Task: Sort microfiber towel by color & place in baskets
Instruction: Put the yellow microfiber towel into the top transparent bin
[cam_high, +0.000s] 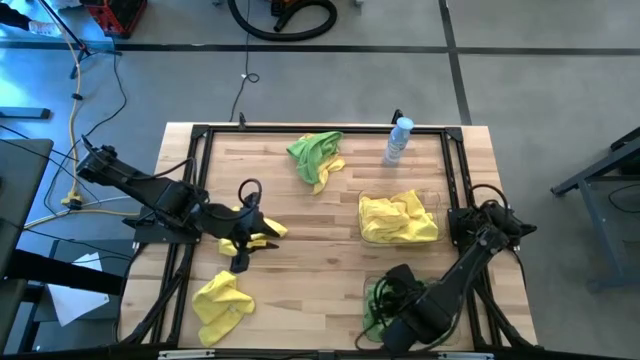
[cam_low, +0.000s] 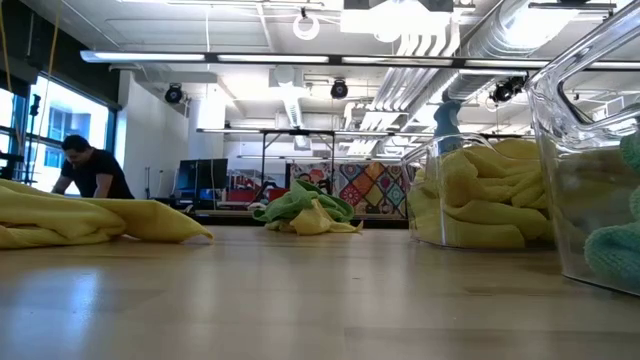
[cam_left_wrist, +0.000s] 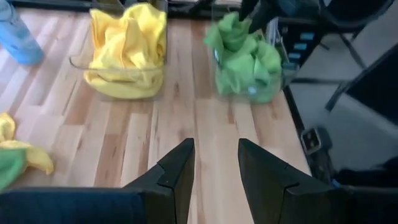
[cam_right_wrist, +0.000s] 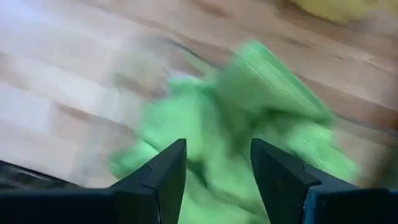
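Observation:
My left gripper (cam_high: 243, 252) is open and empty (cam_left_wrist: 216, 146), raised over a yellow towel (cam_high: 252, 230) that lies on the table at centre left. My right gripper (cam_high: 385, 300) is open (cam_right_wrist: 217, 146) just over the green towels (cam_right_wrist: 249, 118) in the near clear basket (cam_high: 372, 290). The far clear basket (cam_high: 364, 225) holds yellow towels (cam_high: 400, 217). Another yellow towel (cam_high: 222, 303) lies at the near left. A green towel and a yellow one (cam_high: 318, 158) lie bunched together at the far middle.
A small clear bottle with a blue cap (cam_high: 398, 140) stands at the far right of the table. A black metal frame (cam_high: 300, 129) runs around the tabletop. Bare wood (cam_high: 310, 260) lies between the left gripper and the baskets. A person (cam_low: 90, 170) shows far behind the table.

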